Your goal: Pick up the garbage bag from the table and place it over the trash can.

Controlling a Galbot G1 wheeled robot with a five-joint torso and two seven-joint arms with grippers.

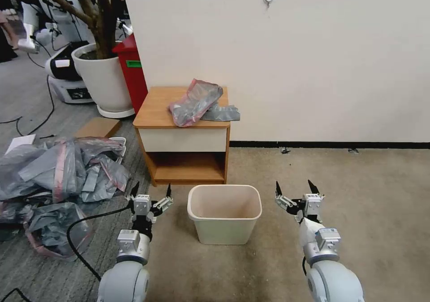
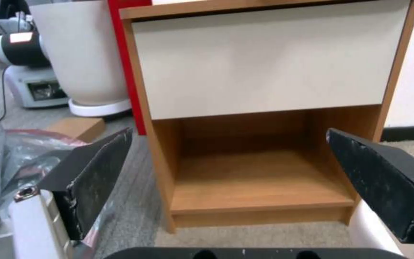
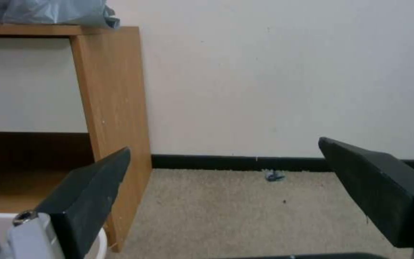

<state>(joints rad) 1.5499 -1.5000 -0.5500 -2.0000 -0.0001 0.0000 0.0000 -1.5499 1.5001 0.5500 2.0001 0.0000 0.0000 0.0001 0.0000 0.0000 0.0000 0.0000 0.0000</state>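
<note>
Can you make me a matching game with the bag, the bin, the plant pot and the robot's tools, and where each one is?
Things:
1. bag
2. bin
3. plant pot
4. left tool and right tool

Places:
A. on the floor before the table
B. open, either side of the bin
C. on the table top
D. beside the red bin, left of the table

Pairs: 1-C, 2-A, 3-D, 4-B
</note>
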